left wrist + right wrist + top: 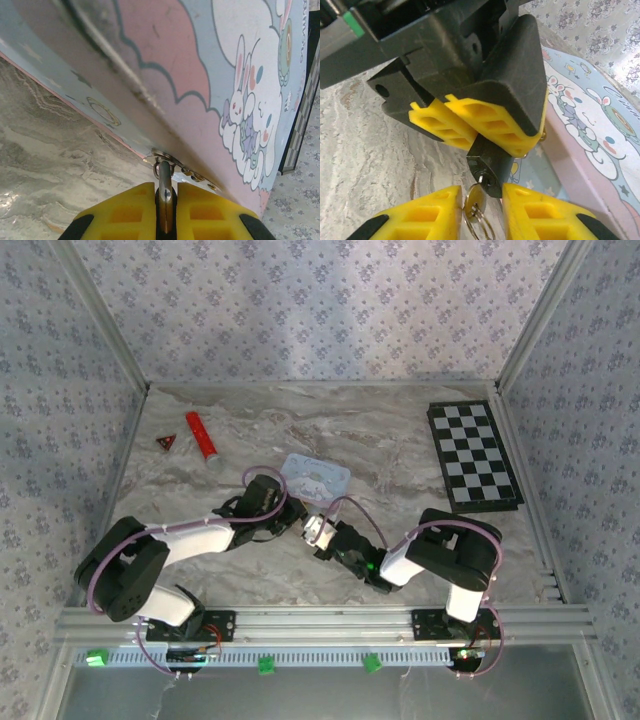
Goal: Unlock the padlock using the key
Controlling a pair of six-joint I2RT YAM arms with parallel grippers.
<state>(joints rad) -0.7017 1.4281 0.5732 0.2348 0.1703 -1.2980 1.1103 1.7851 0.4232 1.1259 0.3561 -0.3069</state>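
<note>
The left gripper (165, 194) pinches the padlock (488, 159) flat between its yellow pads, holding it at the edge of the pale blue cartoon tin (200, 75), where the shackle passes through the tin's small metal hasp (163, 159). The key (475, 199) sits in the keyhole on the padlock's lower end, with a wire ring (476, 222) hanging from it. The right gripper (481, 201) has its fingers spread on either side of the key, above the marble table (50, 150)
</note>
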